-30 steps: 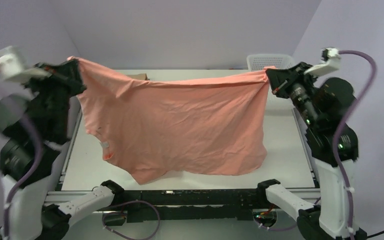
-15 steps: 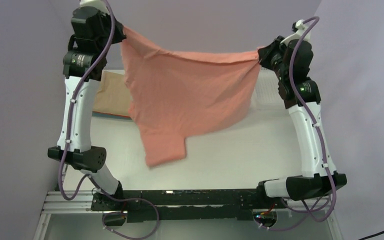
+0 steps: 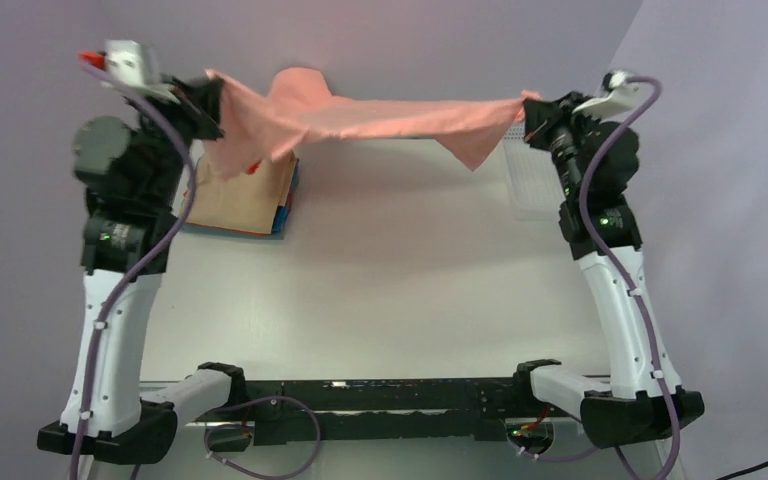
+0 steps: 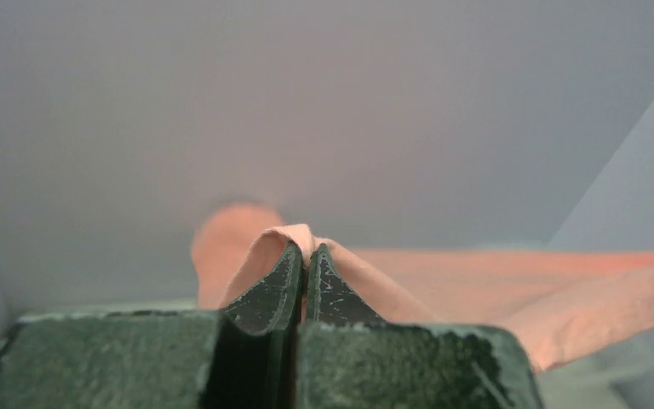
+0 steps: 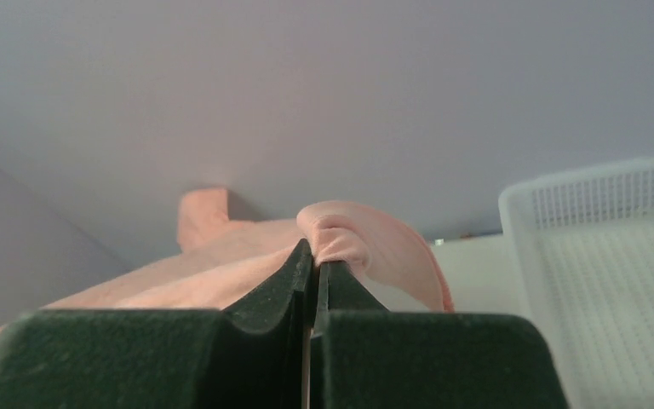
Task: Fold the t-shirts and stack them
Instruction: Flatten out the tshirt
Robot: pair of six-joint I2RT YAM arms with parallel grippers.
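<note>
Salmon-pink soft cloth t-shirt (image 3: 380, 118) light, limp, likely billowy. Left pincer (image 3: 210, 100), right pincer (image 3: 532, 112) each clamped tight on opposite edges; corners probably best hold.

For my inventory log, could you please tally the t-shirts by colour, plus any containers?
Salmon-pink t-shirt, held aloft: 1
Tan t-shirt, folded, atop pile: 1
Blue t-shirt, edge under the tan: 1
White mesh basket: 1
Total: 4, not counting an unclear reddish bit at the pile.
</note>
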